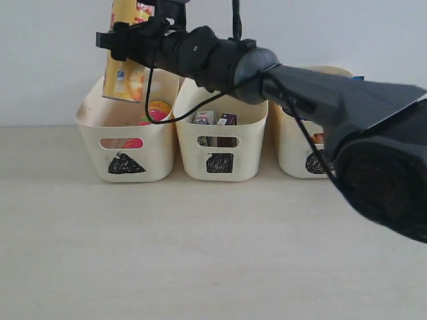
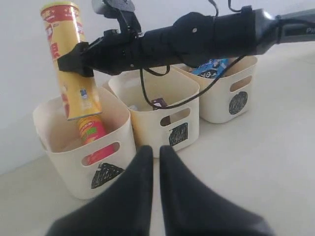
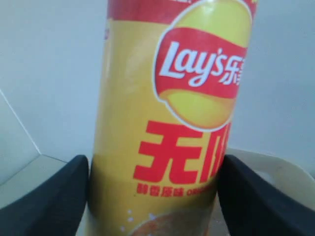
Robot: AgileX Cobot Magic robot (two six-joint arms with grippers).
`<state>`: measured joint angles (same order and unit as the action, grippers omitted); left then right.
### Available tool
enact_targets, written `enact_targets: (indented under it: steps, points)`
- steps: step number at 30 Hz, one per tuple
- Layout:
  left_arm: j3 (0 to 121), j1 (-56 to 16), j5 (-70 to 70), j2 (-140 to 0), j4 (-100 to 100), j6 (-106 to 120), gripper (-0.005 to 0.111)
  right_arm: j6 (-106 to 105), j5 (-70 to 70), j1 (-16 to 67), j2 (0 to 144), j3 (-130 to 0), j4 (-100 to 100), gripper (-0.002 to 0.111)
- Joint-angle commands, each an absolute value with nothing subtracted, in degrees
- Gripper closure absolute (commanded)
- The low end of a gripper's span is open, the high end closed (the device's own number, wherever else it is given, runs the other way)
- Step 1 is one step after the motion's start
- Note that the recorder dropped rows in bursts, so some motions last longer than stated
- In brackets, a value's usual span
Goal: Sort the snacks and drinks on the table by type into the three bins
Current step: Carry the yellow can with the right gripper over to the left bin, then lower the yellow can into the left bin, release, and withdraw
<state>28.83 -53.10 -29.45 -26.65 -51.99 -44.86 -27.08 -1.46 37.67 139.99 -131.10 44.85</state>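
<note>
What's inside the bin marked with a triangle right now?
A pink chip tube sits in the triangle bin, seen over the rim and through the handle slot. The yellow tube hangs over it. The bin's floor is hidden.

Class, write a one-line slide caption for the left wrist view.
Right gripper holds the yellow Lay's tube above the triangle bin, pink tube already inside.

Light: bright, even, diffuse; no single source evident. Wall (image 1: pixel 53 60) and tabletop (image 1: pixel 200 253) pale, near washed out.
Shadows: faint, soft, at the feet of the bins (image 1: pixel 220 143).
Glare: slight sheen on yellow-orange chip tube (image 3: pixel 128 98), right wrist view.
Focus: left gripper (image 2: pixel 156 152) dark, featureless near its lens; tube print slightly soft; arm housing (image 1: pixel 387 193) blurred in exterior view.
</note>
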Motion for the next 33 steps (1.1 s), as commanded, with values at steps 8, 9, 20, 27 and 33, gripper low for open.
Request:
enact_targets:
  steps: [8,9,20,27,33]
  points:
    - [28.5,-52.9,-29.1,-26.9,-53.5,-45.5,0.102,-25.4,-4.5,35.8,148.6,-140.1,44.6,0.085]
    - [28.5,-52.9,-29.1,-26.9,-53.5,-45.5,0.102,-25.4,-5.1,35.8,148.7,-140.1,44.6,0.077]
    - [28.5,-52.9,-29.7,-26.9,-53.5,-45.5,0.102,-25.9,-8.5,35.8,147.9,-140.1,44.5,0.031]
    - [28.5,-52.9,-29.7,-26.9,-53.5,-45.5,0.102,-26.3,-16.9,35.8,144.0,-140.1,43.5,0.031]
    - [28.5,-52.9,-30.0,-26.9,-53.5,-45.5,0.102,-20.4,-35.3,35.8,138.6,-140.1,31.9,0.049]
